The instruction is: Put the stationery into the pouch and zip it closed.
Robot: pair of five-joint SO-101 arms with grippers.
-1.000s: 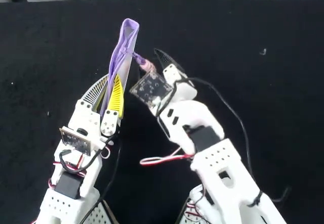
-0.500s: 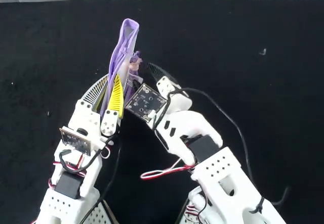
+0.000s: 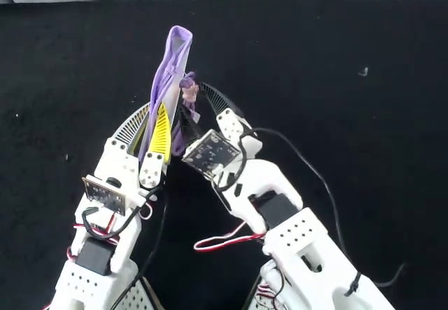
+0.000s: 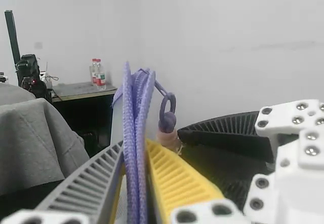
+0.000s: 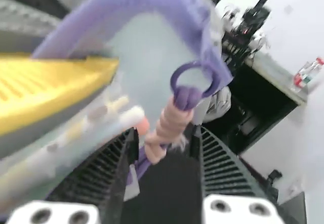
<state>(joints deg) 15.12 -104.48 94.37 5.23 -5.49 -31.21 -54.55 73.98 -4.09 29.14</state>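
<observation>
High view: the purple pouch (image 3: pixel 171 65) is held on end above the black table (image 3: pixel 350 114), clamped near its lower end by the left gripper (image 3: pixel 155 114), whose grey and yellow fingers (image 4: pixel 174 181) are pressed flat against its two sides. The right gripper (image 5: pixel 164 133) is placed just beside the pouch's edge, around the zip pull (image 5: pixel 169 115), a pink-and-purple charm hung from a ring on the slider. The pull is not actually pinched yet.

Pale, blurred shapes are seen through the pouch's clear side in the right wrist view, and these are judged to be the stationery, already inside. The zipping step is therefore taken to be the one in hand. How much of the zip is closed cannot be made out, though the pull is seen partway along the edge, well short of the pouch's upper end.

For the next move, a firm hold on the pull is needed, and it should be drawn straight along the zip line while the pouch is kept taut and steady by the left gripper. If the pull is dragged sideways, the soft fabric is likely to be bunched or twisted out of the clamp.
</observation>
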